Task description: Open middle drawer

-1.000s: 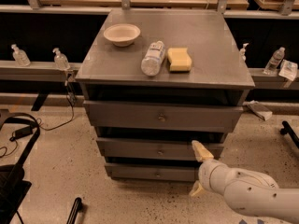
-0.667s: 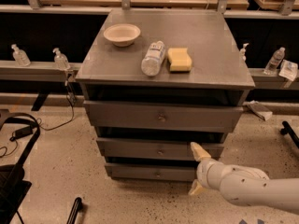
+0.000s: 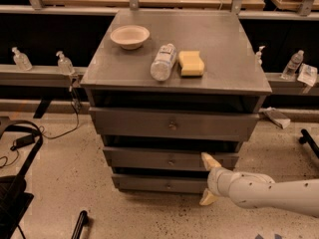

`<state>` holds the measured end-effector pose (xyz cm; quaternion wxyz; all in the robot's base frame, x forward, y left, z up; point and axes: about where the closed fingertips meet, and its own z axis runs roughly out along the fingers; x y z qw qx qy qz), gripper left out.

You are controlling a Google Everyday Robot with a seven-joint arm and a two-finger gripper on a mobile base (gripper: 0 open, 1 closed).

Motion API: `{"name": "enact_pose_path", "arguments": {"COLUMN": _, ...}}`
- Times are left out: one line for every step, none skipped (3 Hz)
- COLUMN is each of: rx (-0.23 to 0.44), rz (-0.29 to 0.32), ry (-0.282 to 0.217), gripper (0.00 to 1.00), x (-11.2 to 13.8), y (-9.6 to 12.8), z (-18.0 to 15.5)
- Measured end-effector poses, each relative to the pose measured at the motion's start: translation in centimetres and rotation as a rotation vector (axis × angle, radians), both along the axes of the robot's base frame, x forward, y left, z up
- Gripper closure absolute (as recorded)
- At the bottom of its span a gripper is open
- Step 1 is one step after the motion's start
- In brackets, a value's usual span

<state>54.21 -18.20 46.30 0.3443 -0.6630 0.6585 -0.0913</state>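
The grey cabinet (image 3: pixel 219 44) has three drawer fronts. The middle drawer (image 3: pixel 134 158) is a flat grey front with a small round knob (image 3: pixel 171 161), and it looks shut. My gripper (image 3: pixel 207 179) is at the cabinet's lower right, at the end of my white arm (image 3: pixel 264 192). It is open, with its two cream fingers spread apart vertically. The upper fingertip (image 3: pixel 208 160) is by the right part of the middle drawer front, right of the knob. The lower fingertip (image 3: pixel 208 198) is below the bottom drawer (image 3: pixel 149 183). It holds nothing.
On the cabinet top lie a white bowl (image 3: pixel 129 36), a plastic bottle on its side (image 3: pixel 163 61) and a yellow sponge (image 3: pixel 191 63). The taller top drawer (image 3: pixel 124 122) is above. Small bottles (image 3: pixel 64 62) stand on rails behind. Black gear and cables (image 3: pixel 20 143) lie on the floor at left.
My arm has reached a little further left, bringing the gripper closer to the middle drawer front. The drawers have not moved.
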Motion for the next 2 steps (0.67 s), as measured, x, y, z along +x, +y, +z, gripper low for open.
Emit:
{"name": "enact_pose_path", "arguments": {"rx": -0.001, "rz": 0.017, "ry": 0.001, "gripper": 0.00, "x": 2.3, "y": 0.0, "z": -1.7}}
{"name": "enact_pose_path", "arguments": {"rx": 0.003, "rz": 0.030, "ry": 0.012, "gripper": 0.00, "x": 4.4, "y": -0.2, "z": -2.7}}
